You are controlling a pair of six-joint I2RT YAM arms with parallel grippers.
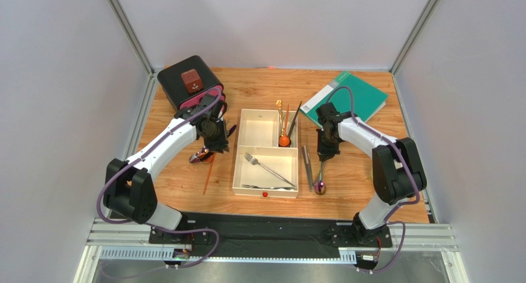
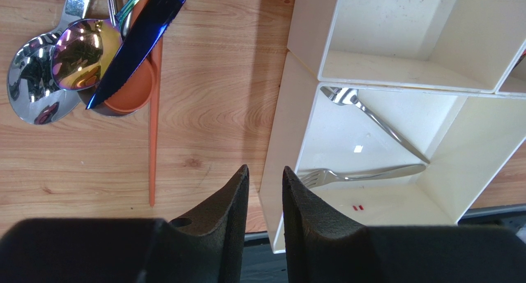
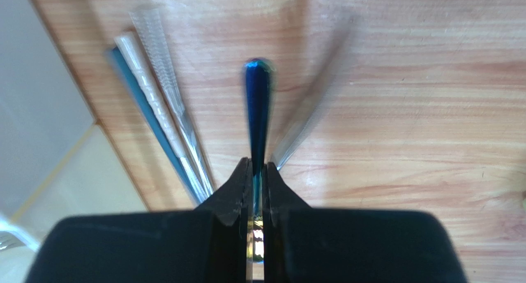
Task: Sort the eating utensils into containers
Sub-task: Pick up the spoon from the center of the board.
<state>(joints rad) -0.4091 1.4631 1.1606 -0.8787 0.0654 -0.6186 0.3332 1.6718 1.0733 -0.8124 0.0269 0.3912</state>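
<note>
Spoon, slim blue-purple metal [image 3: 257,104]: my right jaws pinched shut on its handle, just right of cream-white square tray [image 1: 281,192], over wooden surface [image 1: 352,185]. My left jaws slightly open, empty.

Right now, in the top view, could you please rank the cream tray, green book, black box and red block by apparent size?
1. cream tray
2. green book and black box: they look alike and the book is partly covered, so they are left unranked
3. red block
</note>
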